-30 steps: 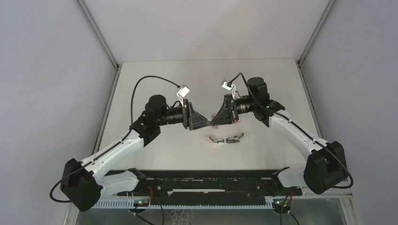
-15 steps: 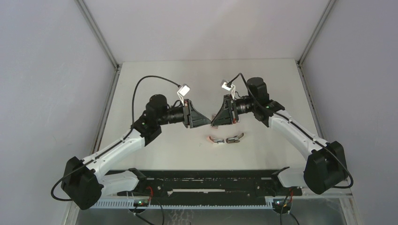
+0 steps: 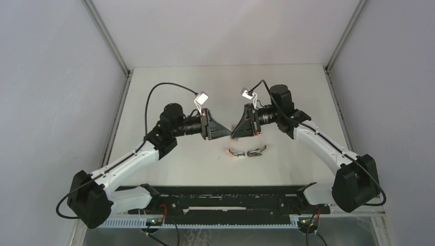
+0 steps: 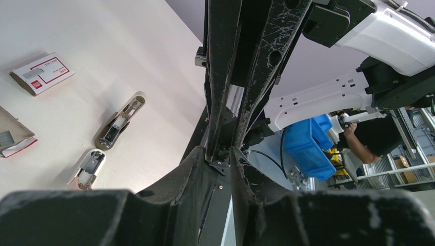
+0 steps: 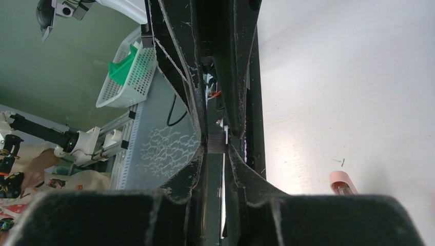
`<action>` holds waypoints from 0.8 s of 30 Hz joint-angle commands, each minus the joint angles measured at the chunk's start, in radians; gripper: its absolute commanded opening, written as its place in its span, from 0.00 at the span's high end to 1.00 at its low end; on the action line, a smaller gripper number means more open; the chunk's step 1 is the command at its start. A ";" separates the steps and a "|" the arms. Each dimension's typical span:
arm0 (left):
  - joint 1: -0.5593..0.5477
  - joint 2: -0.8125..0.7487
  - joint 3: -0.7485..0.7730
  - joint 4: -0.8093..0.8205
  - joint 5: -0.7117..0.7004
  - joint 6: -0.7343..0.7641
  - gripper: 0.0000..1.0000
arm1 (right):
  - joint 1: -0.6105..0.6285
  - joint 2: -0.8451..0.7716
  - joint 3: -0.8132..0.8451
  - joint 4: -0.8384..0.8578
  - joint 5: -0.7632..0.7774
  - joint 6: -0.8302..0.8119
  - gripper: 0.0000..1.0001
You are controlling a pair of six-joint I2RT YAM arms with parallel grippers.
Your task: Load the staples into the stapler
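You are at the hand-over of the staples; the loading itself is not yet begun. Your right gripper (image 5: 216,148) has its fingers pressed onto a short silvery strip of staples (image 5: 217,139). It holds the strip in the air over the surface (image 3: 205,87), just beyond the stapler (image 3: 235,152).

Your left gripper (image 4: 220,155) meets it there tip to tip. Its fingers stand narrow on either side of the strip, but you cannot tell from these views whether they grip it or only flank it.

The stapler lies untouched on the surface below the two grippers, with the dark tool (image 3: 256,151) just beside it on the right arm's side. The staple box (image 4: 42,73) and its tray (image 4: 10,139) lie farther from the stapler.

Next, by my judgement, you need one firm hold on the strip before the other gripper lets go. That leaves a gripper free to steady the stapler while the strip goes into its channel.
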 commanded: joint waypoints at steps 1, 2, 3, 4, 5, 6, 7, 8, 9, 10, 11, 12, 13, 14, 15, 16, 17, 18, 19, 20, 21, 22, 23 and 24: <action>-0.009 0.002 0.038 0.040 0.030 -0.012 0.71 | 0.007 -0.012 0.042 0.032 -0.018 -0.006 0.89; -0.009 0.001 0.038 0.041 0.030 -0.012 0.72 | 0.006 -0.012 0.042 0.033 -0.017 -0.005 0.89; -0.009 0.002 0.037 0.040 0.031 -0.013 0.74 | 0.005 -0.012 0.042 0.034 -0.017 -0.004 0.89; -0.010 0.002 0.037 0.040 0.032 -0.014 0.76 | 0.004 -0.012 0.042 0.035 -0.016 -0.003 0.89; -0.010 0.002 0.035 0.040 0.033 -0.014 0.78 | 0.002 -0.012 0.042 0.037 -0.014 -0.002 0.89; -0.010 0.002 0.033 0.040 0.034 -0.015 0.78 | 0.002 -0.011 0.042 0.038 -0.012 0.000 0.89; -0.010 0.002 0.031 0.040 0.034 -0.015 0.78 | 0.001 -0.012 0.042 0.042 -0.012 0.002 0.89; -0.010 0.002 0.028 0.040 0.034 -0.015 0.78 | 0.000 -0.012 0.042 0.044 -0.010 0.005 0.89; -0.010 0.002 0.025 0.040 0.034 -0.015 0.76 | -0.002 -0.012 0.042 0.047 -0.009 0.007 0.89; -0.010 0.002 0.023 0.040 0.035 -0.015 0.74 | -0.003 -0.012 0.042 0.049 -0.007 0.007 0.89; -0.010 0.002 0.021 0.040 0.034 -0.015 0.74 | -0.004 -0.012 0.042 0.050 -0.006 0.009 0.89; -0.010 0.001 0.017 0.040 0.034 -0.015 0.73 | -0.006 -0.010 0.042 0.052 -0.007 0.011 0.89; -0.010 0.001 0.015 0.040 0.035 -0.015 0.72 | -0.007 -0.011 0.042 0.054 -0.006 0.014 0.88; -0.010 0.000 0.015 0.041 0.034 -0.015 0.71 | -0.008 -0.010 0.042 0.055 -0.005 0.017 0.88; -0.011 -0.001 0.014 0.040 0.034 -0.015 0.70 | -0.009 -0.010 0.042 0.056 -0.005 0.018 0.89; -0.011 -0.002 0.013 0.040 0.035 -0.015 0.69 | -0.009 -0.009 0.042 0.056 -0.006 0.018 0.89; -0.010 -0.003 0.013 0.041 0.035 -0.015 0.69 | -0.009 -0.011 0.042 0.058 -0.006 0.020 0.88; -0.011 -0.004 0.012 0.043 0.035 -0.015 0.68 | -0.009 -0.012 0.042 0.060 -0.007 0.022 0.88; -0.011 -0.004 0.013 0.043 0.035 -0.015 0.68 | -0.010 -0.012 0.042 0.060 -0.006 0.024 0.88; -0.012 -0.004 0.012 0.043 0.034 -0.015 0.68 | -0.010 -0.013 0.042 0.062 -0.007 0.025 0.88; -0.012 -0.004 0.012 0.043 0.035 -0.015 0.67 | -0.011 -0.013 0.041 0.064 -0.007 0.026 0.88; -0.012 -0.005 0.012 0.043 0.035 -0.015 0.67 | -0.011 -0.013 0.042 0.066 -0.007 0.027 0.89; -0.012 -0.006 0.010 0.044 0.036 -0.015 0.68 | -0.010 -0.013 0.042 0.067 -0.009 0.028 0.89; -0.012 -0.006 0.010 0.045 0.035 -0.015 0.68 | -0.010 -0.013 0.042 0.067 -0.009 0.030 0.88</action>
